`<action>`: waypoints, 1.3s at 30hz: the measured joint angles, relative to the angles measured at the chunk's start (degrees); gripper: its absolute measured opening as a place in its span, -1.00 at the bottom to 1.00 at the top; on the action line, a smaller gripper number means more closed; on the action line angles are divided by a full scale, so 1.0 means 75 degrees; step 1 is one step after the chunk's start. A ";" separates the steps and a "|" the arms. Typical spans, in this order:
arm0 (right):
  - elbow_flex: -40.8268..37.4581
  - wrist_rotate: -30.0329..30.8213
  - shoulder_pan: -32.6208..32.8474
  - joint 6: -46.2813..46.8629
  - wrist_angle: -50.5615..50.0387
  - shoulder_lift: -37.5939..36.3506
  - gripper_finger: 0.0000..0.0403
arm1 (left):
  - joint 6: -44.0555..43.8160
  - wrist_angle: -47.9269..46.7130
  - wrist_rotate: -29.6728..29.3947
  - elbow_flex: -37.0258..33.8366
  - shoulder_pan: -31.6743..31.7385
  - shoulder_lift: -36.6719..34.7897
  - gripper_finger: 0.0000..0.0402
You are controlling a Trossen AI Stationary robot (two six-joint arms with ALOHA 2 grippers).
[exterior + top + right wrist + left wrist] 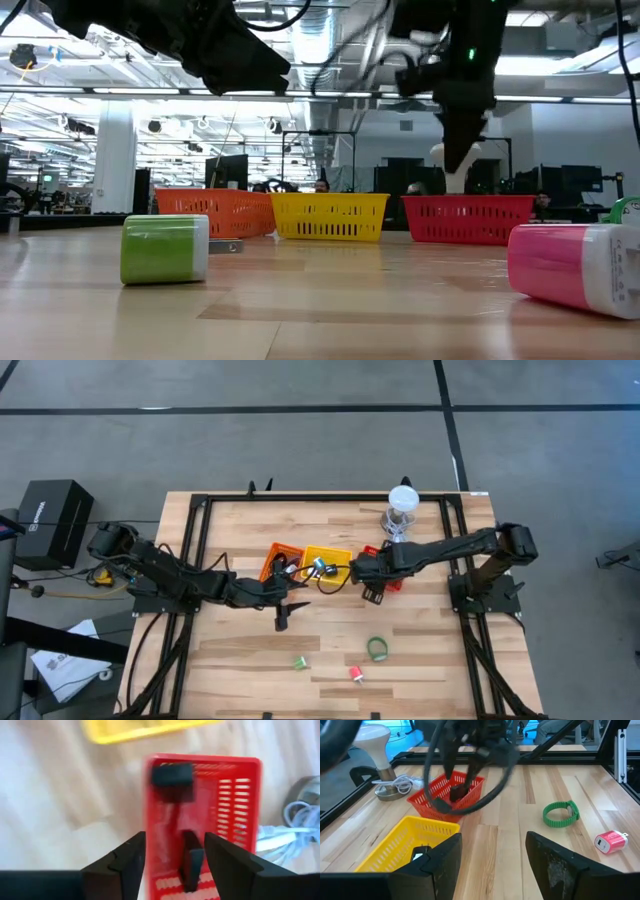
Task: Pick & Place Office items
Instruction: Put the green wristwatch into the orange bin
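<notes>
Showing pale striped wood across the table [420, 650], framed in black. Sitting in a row at centre: orange basket [280, 558], yellow basket [328, 558], red basket [235, 795], all slotted mesh. Lying toward 6 o'clock: green ring [377, 649], ribbed; green piece [300, 662] with a white end; pink piece [356, 674] with a white end. Resting inside the red basket: two black pieces [172, 776]. Standing at 12 o'clock: small lamp [401, 510] with white top.
</notes>
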 joint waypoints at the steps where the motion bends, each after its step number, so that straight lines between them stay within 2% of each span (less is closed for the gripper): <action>1: 0.0128 -0.0140 0.0087 0.0017 -0.0053 -0.0021 -0.03 | 0.0000 0.0000 0.0010 0.0000 0.0000 0.0000 0.06; 4: 0.0382 -0.0642 0.0385 0.0503 -0.0309 -0.0158 0.00 | 0.0000 -0.0010 0.0049 0.0000 0.0000 0.0000 0.06; 11: 0.0498 -0.1992 0.1451 0.2906 0.0122 -0.0237 -0.01 | 0.0000 -0.0019 0.0064 -0.0003 0.0000 0.0000 0.06; 19: 0.0495 -0.2219 0.2588 0.5965 0.0876 0.0055 -0.06 | 0.0000 -0.0006 0.0067 -0.0006 0.0000 0.0000 0.06; 27: 0.0489 -0.2503 0.3027 0.6644 0.1814 0.0706 -0.11 | -0.0016 -0.0022 0.0068 -0.0008 0.0000 0.0000 0.06; 39: 0.0808 -0.3647 0.2822 0.7076 0.1734 0.1954 -0.15 | -0.0405 0.0025 0.0073 -0.0067 -0.0003 0.0000 0.06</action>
